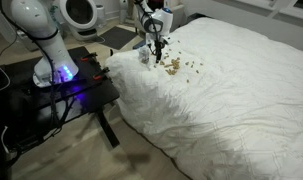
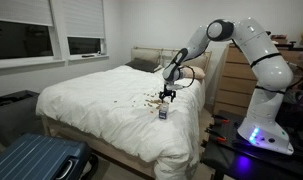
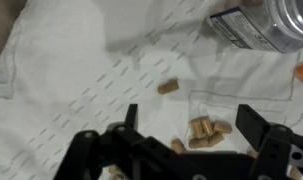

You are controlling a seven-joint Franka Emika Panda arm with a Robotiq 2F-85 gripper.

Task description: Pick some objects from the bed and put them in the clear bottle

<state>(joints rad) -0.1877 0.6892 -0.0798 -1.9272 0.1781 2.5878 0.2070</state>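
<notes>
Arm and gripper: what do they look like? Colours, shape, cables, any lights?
The arm is glossy white, with rounded segments and darker bands at the joints. Its base glows blue-violet. The gripper is black, an open skeletal linkage with two flat-tipped fingers. A thin dark cable seems to loop off the wrist. No readable markings.

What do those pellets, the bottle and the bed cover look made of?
Pellets: matte tan short cylinders, likely cork or wood. Clear bottle: glossy, see-through with bright highlights; glass or plastic, cannot tell. Bed cover: soft matte white fabric, creased, with stitched lines.
</notes>
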